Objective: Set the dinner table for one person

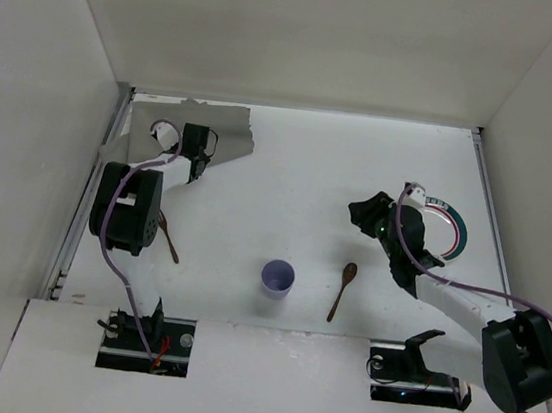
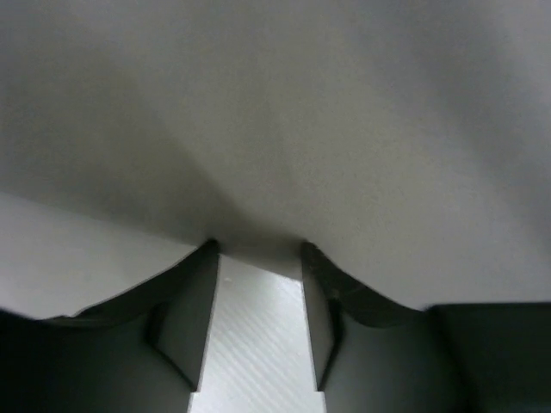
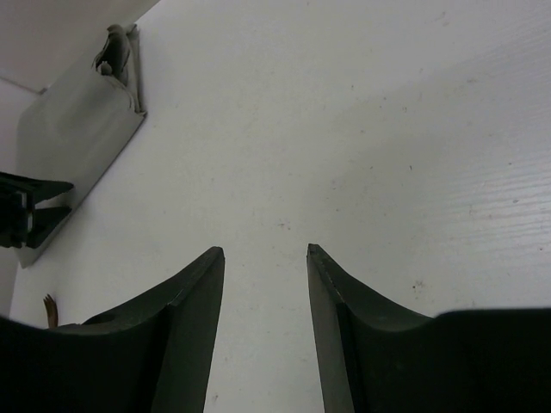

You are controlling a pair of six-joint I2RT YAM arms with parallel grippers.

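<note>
The dinner table (image 1: 311, 171) is a white surface between white walls. A grey placemat (image 1: 220, 131) lies rumpled at its far left. My left gripper (image 1: 200, 152) is at the mat's near edge. In the left wrist view the jaws stand apart, the gripper (image 2: 258, 248) tips are against the grey cloth (image 2: 344, 129), and bare table shows between them. My right gripper (image 1: 366, 216) is open and empty over bare table (image 3: 265, 251), just left of a white plate (image 1: 447, 228) with a teal and red rim. A purple cup (image 1: 277, 277) and a wooden spoon (image 1: 343, 288) lie near the front.
A second wooden utensil (image 1: 167, 235) lies beside the left arm's elbow. In the right wrist view the placemat (image 3: 77, 129) shows at the far left with the left gripper's fingers (image 3: 26, 215) beside it. White walls close in the table's left, far and right sides.
</note>
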